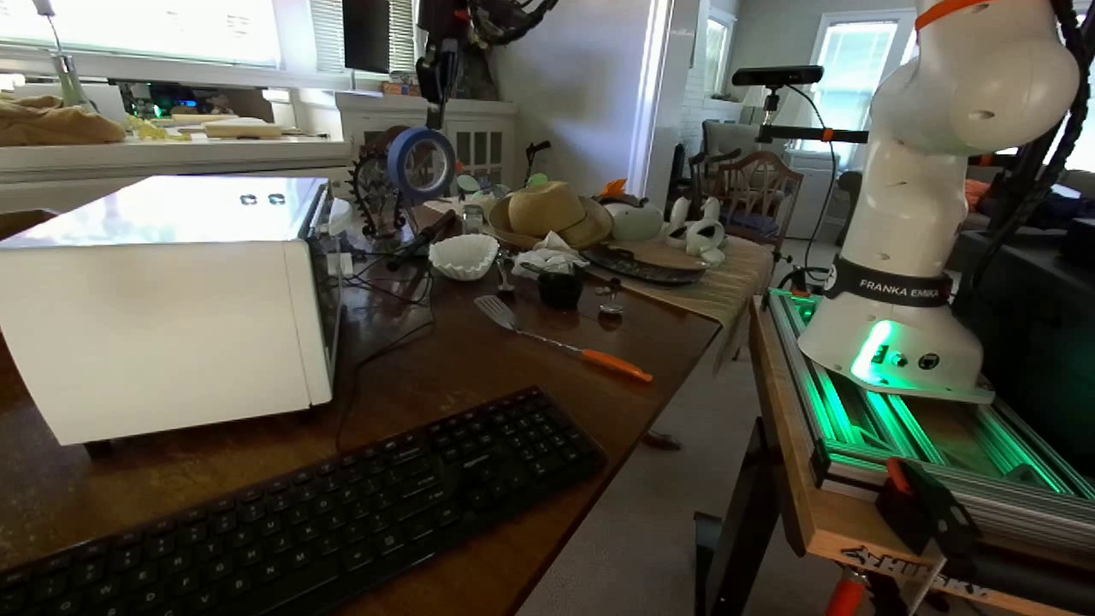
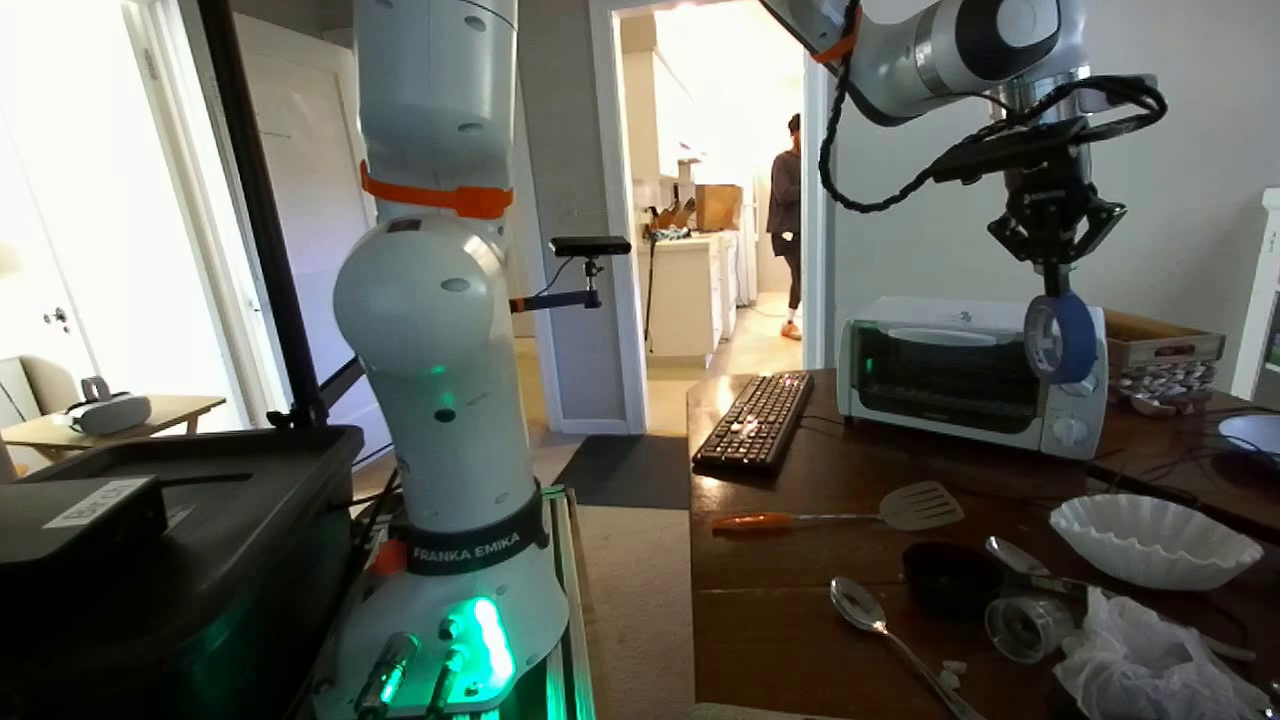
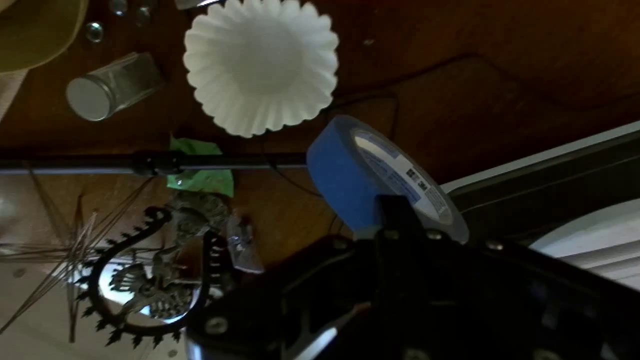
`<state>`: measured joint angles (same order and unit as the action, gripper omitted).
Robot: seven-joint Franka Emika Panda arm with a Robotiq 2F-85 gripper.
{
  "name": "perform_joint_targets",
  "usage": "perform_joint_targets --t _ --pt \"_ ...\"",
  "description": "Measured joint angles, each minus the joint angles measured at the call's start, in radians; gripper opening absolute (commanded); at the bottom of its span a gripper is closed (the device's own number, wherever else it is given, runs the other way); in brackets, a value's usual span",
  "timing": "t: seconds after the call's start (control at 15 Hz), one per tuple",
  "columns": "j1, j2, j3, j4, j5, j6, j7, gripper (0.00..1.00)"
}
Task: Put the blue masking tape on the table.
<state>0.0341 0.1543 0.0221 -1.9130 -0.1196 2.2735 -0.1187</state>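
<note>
The blue masking tape (image 1: 399, 168) hangs upright from my gripper (image 1: 435, 118), above the dark brown table (image 1: 445, 364). In an exterior view the tape (image 2: 1077, 340) hangs below the fingertips (image 2: 1054, 283) and overlaps the right end of the white toaster oven (image 2: 935, 385). In the wrist view the tape (image 3: 337, 172) is held by its rim at the shut fingers (image 3: 397, 215), with the table (image 3: 500, 30) below it. The fingers hide part of the roll. The tape does not touch the tabletop.
A white fluted bowl (image 3: 265, 55), a spiked dark ornament (image 3: 145, 295) and a glass jar (image 3: 115, 87) lie below. A black keyboard (image 1: 342, 505), an orange-handled spatula (image 1: 556, 342), a black cup (image 1: 560, 289) and a straw hat (image 1: 547, 210) are also on the table.
</note>
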Motion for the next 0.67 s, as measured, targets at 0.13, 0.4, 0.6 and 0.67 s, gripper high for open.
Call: perform_joint_targets --t 0.13,0.4,0.6,0.67 --pt "-0.017 0.000 0.002 0.038 0.112 -0.113 -0.100 0.00" --pt "-0.063 0.008 0.001 0.115 0.274 -0.343 -0.280 0.00" --pt "-0.097 0.039 -0.002 0.177 0.359 -0.504 -0.376 0.00" --pt "-0.109 0.055 -0.003 0.201 0.385 -0.556 -0.405 0.00"
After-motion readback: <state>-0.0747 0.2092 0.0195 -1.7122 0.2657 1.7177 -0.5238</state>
